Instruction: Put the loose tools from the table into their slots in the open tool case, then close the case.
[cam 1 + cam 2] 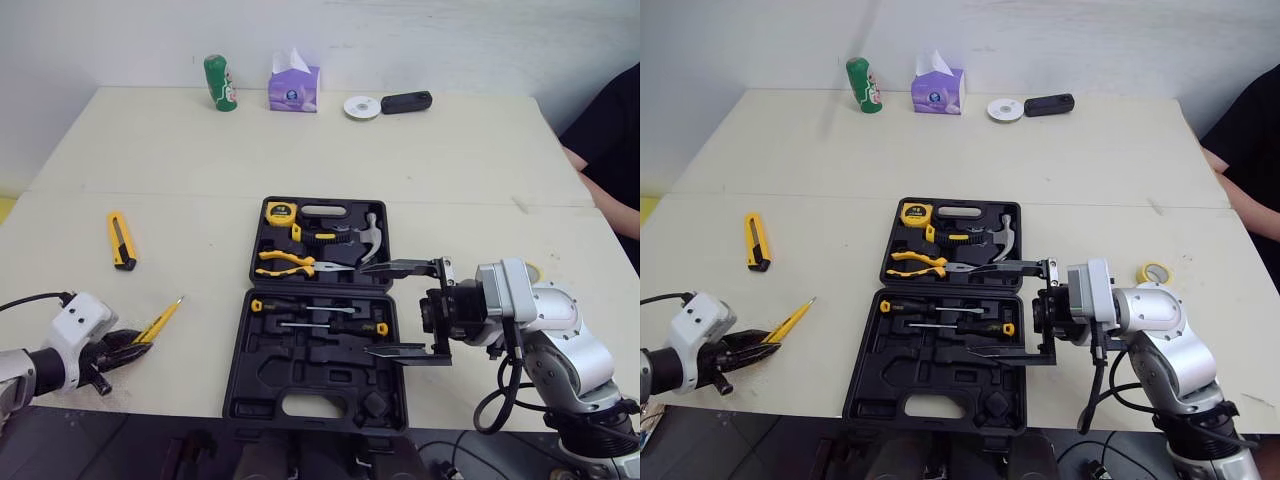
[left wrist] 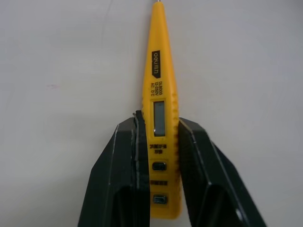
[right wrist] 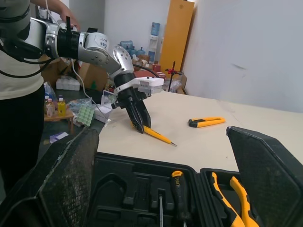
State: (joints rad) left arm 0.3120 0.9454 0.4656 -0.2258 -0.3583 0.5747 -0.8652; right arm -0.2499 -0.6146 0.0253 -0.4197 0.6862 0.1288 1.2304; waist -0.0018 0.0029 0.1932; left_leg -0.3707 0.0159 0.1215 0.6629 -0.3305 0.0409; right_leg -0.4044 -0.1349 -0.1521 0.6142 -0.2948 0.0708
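"deli" on a black patch of the yellow tester pen (image 2: 160,71), "AC DC" in small print below, other markings illegible

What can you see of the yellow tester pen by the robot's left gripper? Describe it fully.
The tester pen has a slim yellow body that looks plastic, tapering to a thin tip. It carries a black printed label, a small grey display window and two dark buttons. It sits low over the pale table, left of the open tool case. The left gripper is shut on its button end, one black finger on each side.
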